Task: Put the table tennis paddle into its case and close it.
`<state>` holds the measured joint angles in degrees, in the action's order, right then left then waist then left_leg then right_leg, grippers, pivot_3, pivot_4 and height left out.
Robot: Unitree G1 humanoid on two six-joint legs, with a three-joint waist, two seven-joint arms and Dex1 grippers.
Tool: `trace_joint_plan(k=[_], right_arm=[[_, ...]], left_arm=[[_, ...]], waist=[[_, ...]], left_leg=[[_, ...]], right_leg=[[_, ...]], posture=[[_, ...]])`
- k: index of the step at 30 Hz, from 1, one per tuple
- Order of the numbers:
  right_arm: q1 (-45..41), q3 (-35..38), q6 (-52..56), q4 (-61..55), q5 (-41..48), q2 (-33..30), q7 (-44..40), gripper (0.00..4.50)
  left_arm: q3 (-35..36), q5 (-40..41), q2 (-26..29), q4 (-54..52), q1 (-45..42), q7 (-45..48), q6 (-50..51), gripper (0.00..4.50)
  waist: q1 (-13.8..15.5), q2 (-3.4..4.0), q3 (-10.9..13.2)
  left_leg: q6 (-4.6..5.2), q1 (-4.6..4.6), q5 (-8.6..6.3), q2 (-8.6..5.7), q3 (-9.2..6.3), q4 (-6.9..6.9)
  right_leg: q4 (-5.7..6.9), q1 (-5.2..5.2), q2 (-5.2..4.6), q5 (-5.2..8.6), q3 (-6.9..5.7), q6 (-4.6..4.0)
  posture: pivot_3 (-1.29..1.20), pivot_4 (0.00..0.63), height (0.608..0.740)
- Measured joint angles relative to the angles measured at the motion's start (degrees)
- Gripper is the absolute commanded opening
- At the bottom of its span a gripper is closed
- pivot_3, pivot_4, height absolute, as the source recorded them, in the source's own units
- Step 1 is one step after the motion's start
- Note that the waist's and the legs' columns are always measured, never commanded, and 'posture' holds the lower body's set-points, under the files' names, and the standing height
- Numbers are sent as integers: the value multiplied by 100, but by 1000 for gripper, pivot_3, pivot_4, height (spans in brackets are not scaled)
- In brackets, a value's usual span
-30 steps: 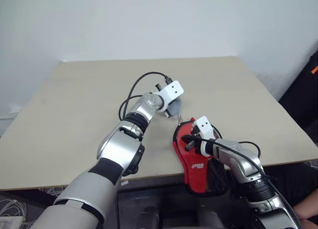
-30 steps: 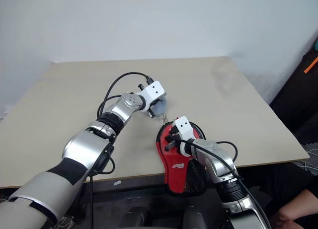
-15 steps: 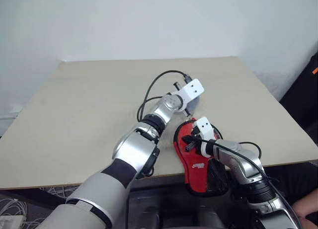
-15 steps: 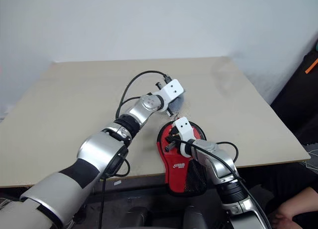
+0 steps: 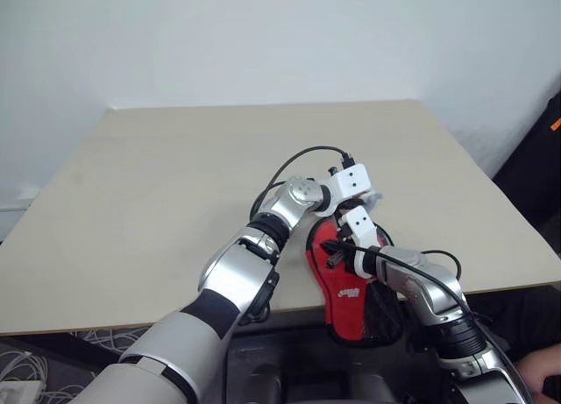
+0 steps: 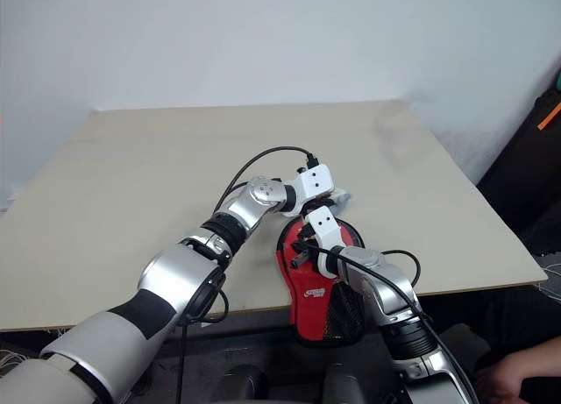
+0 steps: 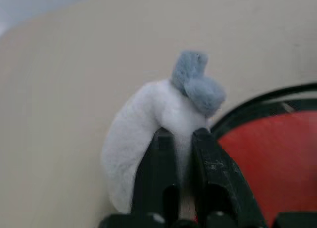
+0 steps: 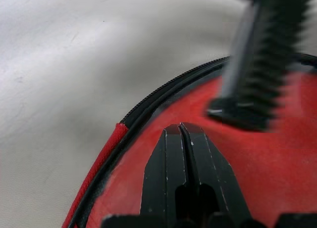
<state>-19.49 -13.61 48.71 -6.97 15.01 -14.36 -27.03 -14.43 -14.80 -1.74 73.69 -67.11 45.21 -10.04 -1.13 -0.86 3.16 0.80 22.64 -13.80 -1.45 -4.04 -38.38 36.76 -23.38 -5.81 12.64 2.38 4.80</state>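
You see a pale beige counter (image 5: 158, 185) filling the middle of the head views, its surface bare across the left and upper parts. On it, at lower centre-right, lies the red case (image 5: 346, 286), its round end on the counter and its black mesh narrow end hanging past the near edge. Just above the case's round end, a small white and grey-blue soft object (image 7: 148, 124) is held in your left gripper.

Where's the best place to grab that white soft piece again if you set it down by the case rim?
Probably its blue-grey tab: it stands up narrow from the rounded white piece. Come from the side away from the case, whose rim crowds it.
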Motion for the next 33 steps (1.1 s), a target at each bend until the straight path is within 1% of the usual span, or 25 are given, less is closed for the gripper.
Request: trace_joint_plan(k=[3, 4, 6, 7, 11, 14, 15, 16, 18, 22, 23, 25, 26, 27, 28, 29, 31, 33], right_arm=[[-6, -10, -2, 4, -2, 0, -13, 0], [-12, -21, -4, 6, -3, 0, -19, 0], [-17, -43, -9, 9, -4, 1, -36, 0], [-22, -52, -11, 12, -5, 1, -42, 0], [-32, -57, -11, 22, -8, 3, -51, 0], [-32, -58, 5, 8, -5, -3, -57, 0], [-32, -58, 39, -14, 2, -12, -64, 0], [-32, -61, 89, -49, 11, -25, -75, 180], [-32, -67, 234, -173, 59, -110, -142, 594], [-77, -33, 602, -488, 219, -413, -342, 1905], [-125, 16, 702, -548, 291, -494, -398, 2244], [-299, 177, 845, -666, 394, -627, -472, 3002], [-502, 270, 922, -670, 482, -709, -544, 3308], [-697, 389, 954, -668, 543, -784, -589, 3735], [-951, 486, 954, -628, 568, -891, -629, 4026], [-1257, 606, 907, -508, 565, -1014, -670, 4432], [-1657, 801, 753, -257, 515, -1202, -693, 4476], [-1978, 819, 473, 225, 435, -1295, -784, 4476]], left_arm=[[-5, 2, 71, -67, 45, 186, 7, 2089], [-3, 5, 106, -105, 45, 234, 25, 2549], [13, 15, 188, -164, 45, 291, 55, 3171], [26, 28, 240, -190, 44, 298, 97, 3552], [160, 158, 469, -229, 30, 365, 212, 3552], [267, 238, 690, -273, -47, 365, 274, 2932], [302, 248, 753, -304, -85, 345, 282, 2604], [357, 262, 826, -365, -114, 328, 279, 2269], [452, 318, 1005, -484, -163, 260, 278, 1566], [584, 449, 1214, -726, -153, 222, 319, 194], [632, 480, 1260, -854, -126, 227, 332, 0], [692, 585, 1337, -1143, -55, 237, 422, 0], [730, 684, 1377, -1484, 103, 250, 525, 0], [775, 754, 1379, -1771, 275, 270, 636, 0], [803, 856, 1377, -2100, 496, 287, 799, 0], [824, 942, 1363, -2493, 784, 299, 1014, 0], [814, 1079, 1302, -2963, 1224, 337, 1402, 0], [809, 1141, 1299, -3508, 1671, 311, 1802, 0]], waist=[[-1, 0, 0], [-1, 0, 0], [-2, 0, 0], [-2, 0, 0], [-3, 0, 0], [-3, 0, 0], [-3, 0, 0], [-1, 0, 0], [-1, 0, 0], [-2, -1, 1], [-2, -1, 1], [-2, 0, 1], [-4, 3, 0], [-6, 5, 0], [-8, 5, 0], [-9, 6, -1], [-2, 4, -1], [-6, 4, -1]], left_leg=[[0, -1, 0, 1, 0, 0], [0, -1, 0, 1, -1, 0], [0, -2, 0, 1, -1, 0], [0, -2, 0, 1, -1, 0], [0, -2, 0, 2, -3, 0], [0, -1, 0, 1, -3, 0], [0, -1, 0, 1, -3, -1], [0, -1, 0, 1, -3, -1], [0, -1, 0, 0, -4, -3], [1, 4, 0, 0, -7, -6], [0, 3, 0, 0, -6, -7], [0, 3, 0, 1, -7, -6], [0, 1, 0, 1, -6, -6], [1, 1, 0, 1, -4, -5], [1, 0, 0, 1, -4, -5], [1, -1, 0, 1, -6, -4], [1, 0, 0, 2, -7, -4], [1, -1, 0, 1, -5, -5]], right_leg=[[1, 0, 1, 0, 0, 0], [1, 0, 1, 0, 0, 0], [2, 0, 1, 0, 0, 0], [3, 0, 1, 0, 0, 0], [4, -2, 2, 0, 0, 0], [4, -2, 1, 0, 0, 0], [4, -2, 1, 0, 0, 0], [4, -1, 1, 0, 0, 0], [4, 0, 0, 0, 0, 0], [5, -2, 0, 0, -2, 0], [5, -2, 1, -1, -1, 0], [6, -2, 1, 0, -2, 0], [6, -2, 1, -1, 0, -1], [7, -3, 0, -1, 1, -1], [7, -3, 1, -2, 1, -3], [7, -2, 1, -4, 0, -7], [8, -2, 1, -15, -2, -24], [8, -2, 1, -17, 0, -28]], posture=[[0, 0, 698], [0, 0, 698], [0, 0, 698], [0, 0, 698], [0, 0, 698], [0, 0, 698], [0, 0, 698], [0, 0, 698], [0, 0, 698], [0, 0, 698], [0, 0, 698], [0, 0, 698], [0, 0, 698], [0, 0, 698], [0, 0, 698], [0, 0, 698], [0, 0, 698], [0, 0, 698]])
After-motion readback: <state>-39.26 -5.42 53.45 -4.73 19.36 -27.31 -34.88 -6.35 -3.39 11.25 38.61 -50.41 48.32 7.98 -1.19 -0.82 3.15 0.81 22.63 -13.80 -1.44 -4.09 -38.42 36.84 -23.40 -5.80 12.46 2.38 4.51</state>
